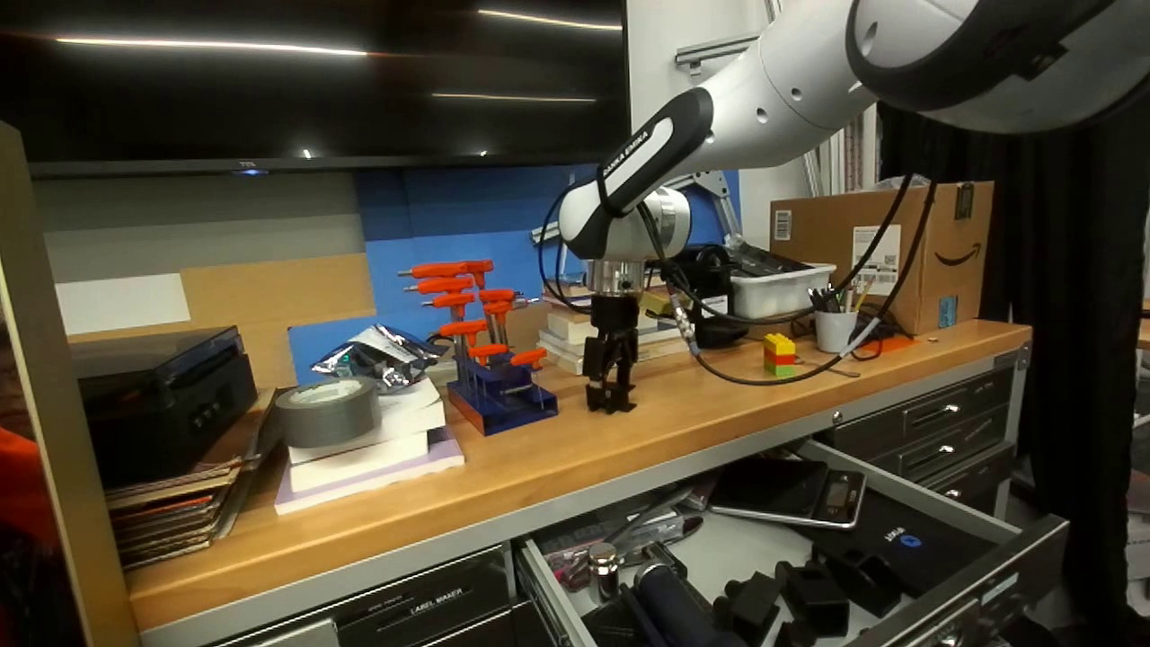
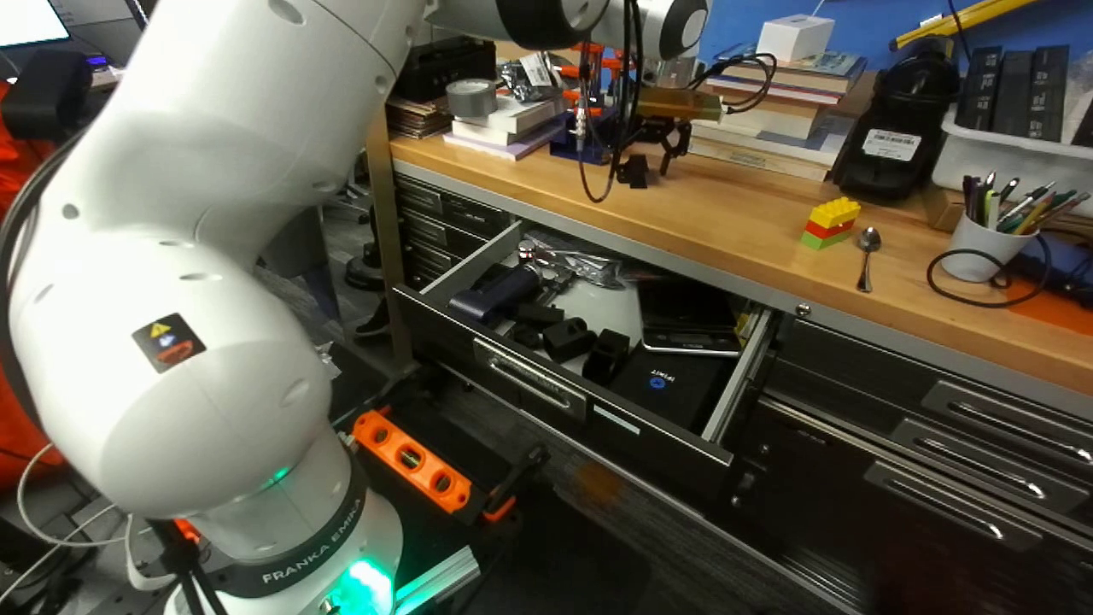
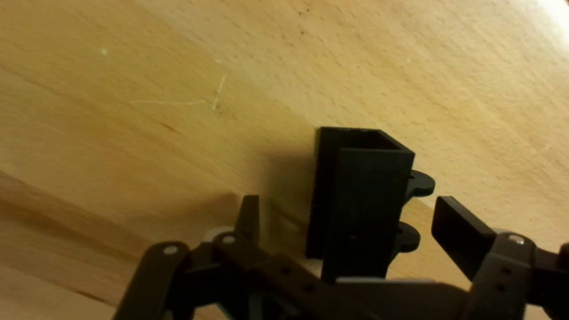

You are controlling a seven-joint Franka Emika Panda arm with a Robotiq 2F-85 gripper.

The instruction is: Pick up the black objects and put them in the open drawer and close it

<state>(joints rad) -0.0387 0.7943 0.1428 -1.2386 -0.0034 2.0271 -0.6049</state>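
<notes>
1. the gripper points down over the wooden bench, its fingers standing apart.
2. a hollow black block sits on the bench; in the wrist view it shows between the fingers, a gap on one side; whether its tabs touch the other finger, i cannot tell.
3. the open drawer juts from the bench's near side; more black objects lie inside it, left of a flat black box.
4. right of the gripper: toy bricks, a spoon, a cup of pens.
</notes>
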